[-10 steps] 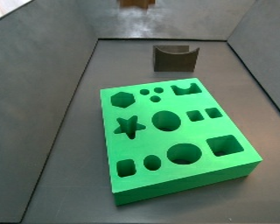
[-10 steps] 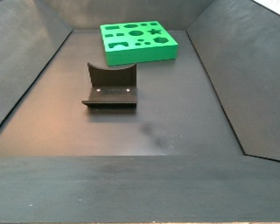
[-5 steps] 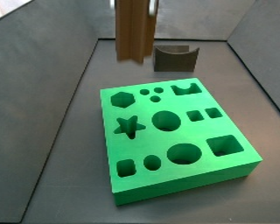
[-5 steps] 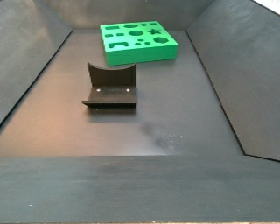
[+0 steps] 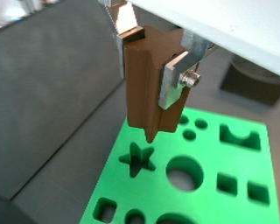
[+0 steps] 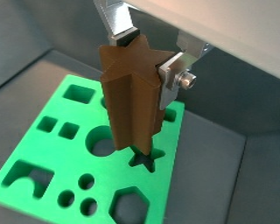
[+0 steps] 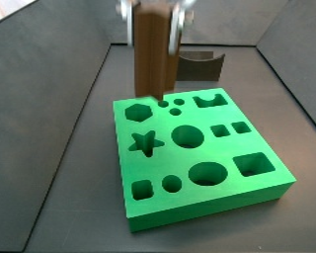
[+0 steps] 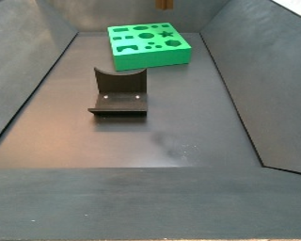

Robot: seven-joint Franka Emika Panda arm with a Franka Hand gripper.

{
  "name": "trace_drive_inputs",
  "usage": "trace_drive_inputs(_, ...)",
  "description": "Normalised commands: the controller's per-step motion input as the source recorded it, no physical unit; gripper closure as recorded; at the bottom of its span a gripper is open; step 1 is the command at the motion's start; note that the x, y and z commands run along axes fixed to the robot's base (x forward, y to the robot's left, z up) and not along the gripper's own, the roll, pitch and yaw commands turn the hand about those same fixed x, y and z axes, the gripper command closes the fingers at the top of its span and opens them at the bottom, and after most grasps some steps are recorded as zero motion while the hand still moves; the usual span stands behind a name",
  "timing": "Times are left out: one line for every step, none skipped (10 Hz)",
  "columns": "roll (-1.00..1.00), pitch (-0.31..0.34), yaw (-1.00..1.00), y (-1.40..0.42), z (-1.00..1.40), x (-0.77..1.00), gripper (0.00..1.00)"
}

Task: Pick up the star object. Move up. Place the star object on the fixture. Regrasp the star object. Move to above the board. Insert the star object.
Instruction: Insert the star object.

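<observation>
My gripper is shut on the star object, a tall reddish-brown prism with a star-shaped section, held upright near its top end. In both wrist views its lower end hangs just over the star-shaped recess of the green board. A side view shows the star object blurred above the board's back left part, clear of its surface. The dark fixture stands behind the board with nothing on it, and it appears again as the fixture nearer the camera.
Grey walls enclose the dark floor on every side. The board lies near the far wall in that side view. It also carries hexagon, round, square and crown cutouts.
The gripper with the star object has come down from the top edge of the side view, towards the board. The board and the fixture have stayed put.
</observation>
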Motion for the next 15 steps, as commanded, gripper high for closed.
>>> trace_drive_inputs(0.09,-0.053,-0.83,-0.11,-0.48,0.0,1.0)
trace_drive_inputs(0.07,0.0,-0.48,0.0,-0.25,-0.16,1.0)
trace_drive_inputs(0.07,0.0,-0.48,0.0,-0.33,-0.4,1.0)
trace_drive_inputs(0.06,0.0,-0.46,0.03,-0.13,-0.38,1.0)
trace_drive_inputs(-0.01,0.0,0.0,0.0,0.0,0.0,1.0)
trace_drive_inputs(0.01,-0.067,-0.03,-0.08,-0.33,0.0,1.0)
trace_drive_inputs(0.1,-0.101,-0.07,-0.17,-0.56,0.0,1.0)
trace_drive_inputs(0.14,-0.109,-0.06,-0.19,-0.62,0.0,1.0)
trace_drive_inputs(0.19,-0.096,-0.11,-0.12,-0.57,0.0,1.0)
trace_drive_inputs(0.22,-0.076,-0.15,-0.11,-0.54,0.0,1.0)
trace_drive_inputs(0.23,-0.046,-0.14,-0.09,-0.53,0.05,1.0)
trace_drive_inputs(0.09,-0.046,-0.1,0.0,-0.31,0.0,1.0)
trace_drive_inputs(0.0,0.0,0.0,0.0,-0.1,0.01,1.0)
trace_drive_inputs(0.0,0.0,-0.06,-0.01,-0.19,0.16,1.0)
trace_drive_inputs(0.04,0.0,-0.07,-0.13,-0.22,0.34,1.0)
